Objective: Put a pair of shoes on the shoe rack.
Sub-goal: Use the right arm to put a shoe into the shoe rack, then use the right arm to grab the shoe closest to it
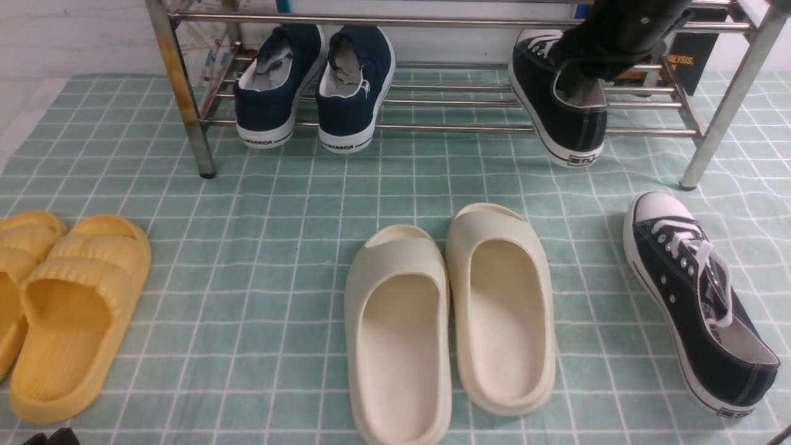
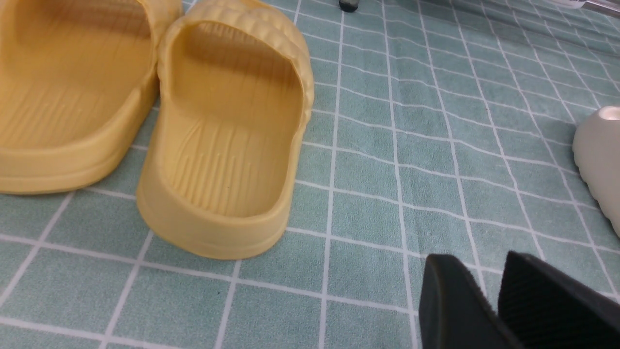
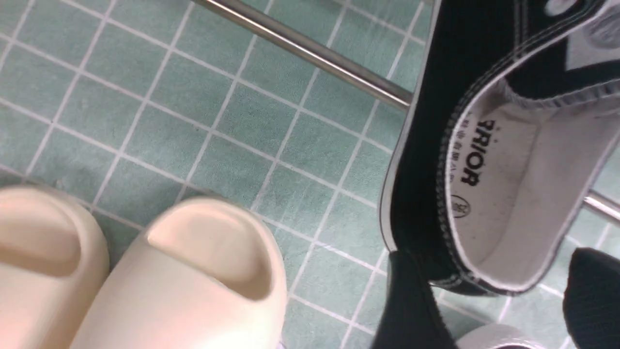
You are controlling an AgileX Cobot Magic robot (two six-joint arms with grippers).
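One black sneaker [image 1: 559, 105] lies on the right part of the chrome shoe rack [image 1: 432, 128], toe to the back, heel hanging over the front tube. My right gripper [image 1: 581, 86] is at its heel opening. In the right wrist view the gripper [image 3: 499, 310] is open, its jaws wide apart on either side of the heel [image 3: 489, 194], near a rack tube [image 3: 300, 46]. The second black sneaker [image 1: 692, 296] lies on the floor at front right. My left gripper [image 2: 484, 271] hangs low over the mat, slightly open and empty; it barely shows in the front view [image 1: 49, 437].
Two navy WARRIOR sneakers [image 1: 315, 86] sit on the rack's left part. Cream slides [image 1: 445, 315] lie in the middle of the green checked mat, also in the right wrist view [image 3: 193, 281]. Yellow slides [image 1: 68, 309] lie at front left, close to my left gripper [image 2: 227, 135].
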